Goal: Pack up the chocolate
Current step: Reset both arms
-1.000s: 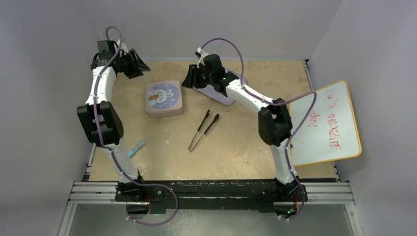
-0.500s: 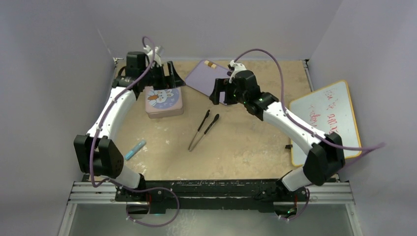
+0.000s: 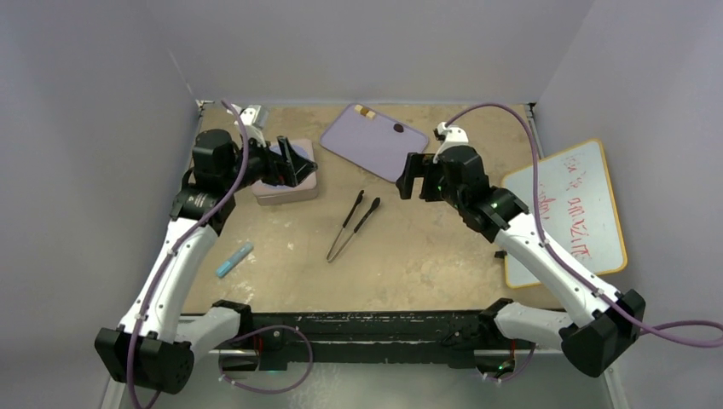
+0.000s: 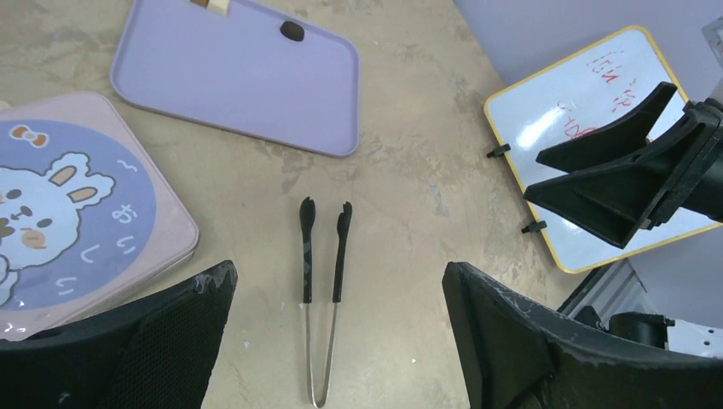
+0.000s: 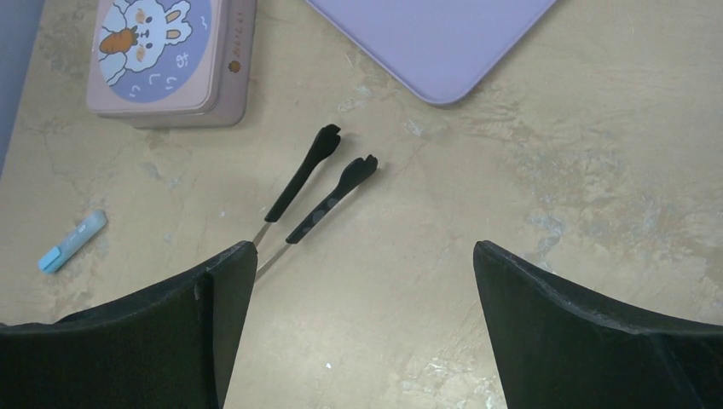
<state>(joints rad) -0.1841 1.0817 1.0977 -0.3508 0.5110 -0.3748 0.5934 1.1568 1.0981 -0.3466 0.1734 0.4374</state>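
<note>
Both arms have pulled back from the far edge of the counter (image 3: 409,256), uncovering the lavender tray (image 3: 358,145) beyond the tweezers (image 3: 352,226). The left pincer (image 3: 298,162), wide open and empty, now hangs over the rabbit tin (image 3: 286,192) left of the tweezers. The right pincer (image 3: 411,176), equally open and empty, hovers to their right. The chocolate (image 3: 398,129), one dark piece and a couple of pale ones, lies on the tray.

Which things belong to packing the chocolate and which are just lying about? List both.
Job: chocolate pieces, lavender tray, rabbit tin, likely the tweezers.
Lying about: whiteboard, small blue tube.
</note>
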